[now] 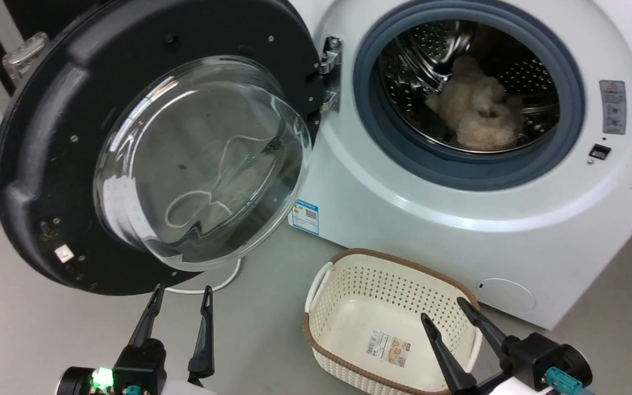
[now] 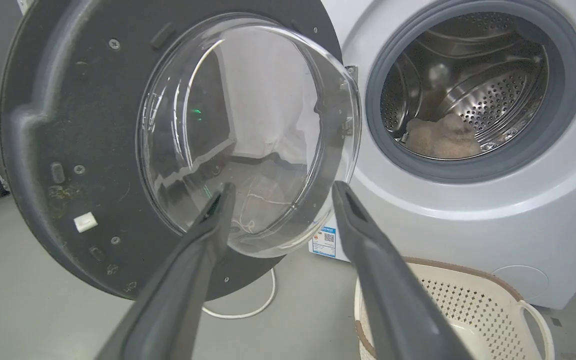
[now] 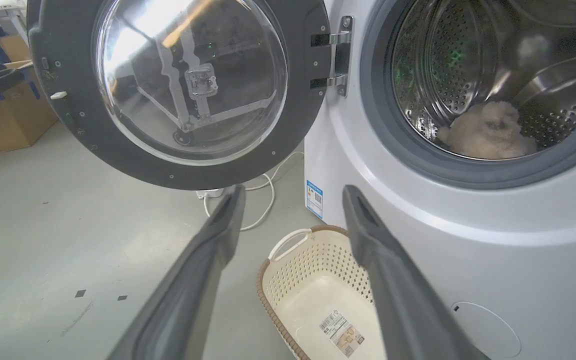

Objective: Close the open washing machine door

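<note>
1. The door [image 1: 36, 164] is a big round disc. Its wide black plastic rim looks dull on this inner face and is dotted with small screws. The rim surrounds a bulging clear glass bowl [image 1: 201, 159] that glints with reflections.
2. It hangs upright from a metal hinge [image 1: 331, 60] at the left of the washer's mouth, swung wide open. Being round, it has no long axis, and its bowl bulges out towards the robot.
3. The washer [image 1: 404, 219] is smooth and white. A grey rubber ring [image 1: 371, 120] runs round a perforated steel drum [image 1: 431, 49], which holds a pale fluffy lump [image 1: 478, 112].
4. A cream perforated plastic basket [image 1: 382, 285] with a brown rim sits on the grey floor just before the washer.
5. The left claw [image 1: 183, 288] has its dark fingers apart and empty, and in the head view it sits just under the door's lower rim.
6. The right claw [image 1: 443, 309] also has its fingers spread and empty, and it is over the basket.
</note>
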### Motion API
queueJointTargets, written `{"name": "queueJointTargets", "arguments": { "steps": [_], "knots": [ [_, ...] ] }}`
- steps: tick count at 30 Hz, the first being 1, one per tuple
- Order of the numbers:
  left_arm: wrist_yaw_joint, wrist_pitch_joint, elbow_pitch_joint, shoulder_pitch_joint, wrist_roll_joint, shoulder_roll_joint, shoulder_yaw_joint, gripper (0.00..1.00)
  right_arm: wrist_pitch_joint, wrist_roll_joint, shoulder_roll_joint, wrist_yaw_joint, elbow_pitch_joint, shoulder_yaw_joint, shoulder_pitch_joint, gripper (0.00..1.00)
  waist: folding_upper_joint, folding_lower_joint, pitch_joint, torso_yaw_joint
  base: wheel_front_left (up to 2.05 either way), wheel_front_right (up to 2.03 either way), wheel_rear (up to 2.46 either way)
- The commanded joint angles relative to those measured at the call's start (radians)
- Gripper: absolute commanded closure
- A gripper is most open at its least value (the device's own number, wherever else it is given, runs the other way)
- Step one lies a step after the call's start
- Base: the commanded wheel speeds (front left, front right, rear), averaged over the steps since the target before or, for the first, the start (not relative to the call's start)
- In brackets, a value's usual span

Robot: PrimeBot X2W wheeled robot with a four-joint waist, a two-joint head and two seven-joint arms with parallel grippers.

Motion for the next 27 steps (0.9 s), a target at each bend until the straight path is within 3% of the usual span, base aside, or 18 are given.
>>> {"name": "queueJointTargets", "arguments": {
  "steps": [1, 9, 12, 21, 27],
  "knots": [
    [0.004, -0.009, -0.006, 0.012, -0.005, 0.003, -0.003, 0.00, -0.008, 0.012, -0.007, 0.001, 0.006, 0.007, -0.011, 0.00, 0.0000, 0.0000, 0.000, 0.005, 0.00, 0.00, 0.00],
    [0.007, -0.026, -0.003, 0.018, -0.011, 0.005, -0.008, 0.00, -0.025, 0.030, -0.016, 0.001, 0.017, 0.032, -0.008, 0.00, 0.0000, 0.0000, -0.001, 0.038, 0.00, 0.00, 0.00],
    [0.004, -0.032, 0.001, 0.019, -0.016, 0.006, -0.010, 1.00, -0.031, 0.035, -0.021, 0.001, 0.020, 0.040, -0.005, 0.00, 0.0000, 0.0000, -0.001, 0.050, 0.00, 0.00, 0.00],
    [-0.027, -0.051, -0.093, -0.015, -0.077, -0.005, 0.032, 1.00, -0.050, 0.035, -0.026, 0.001, 0.017, 0.027, 0.026, 0.00, 0.0000, 0.0000, 0.013, 0.090, 0.00, 0.00, 0.00],
    [-0.055, -0.063, -0.166, -0.101, -0.208, 0.000, 0.225, 1.00, -0.062, 0.036, -0.033, 0.001, 0.014, 0.032, 0.026, 0.00, 0.0000, 0.0000, 0.035, 0.065, 0.00, 0.00, 0.00]
  ]
}}
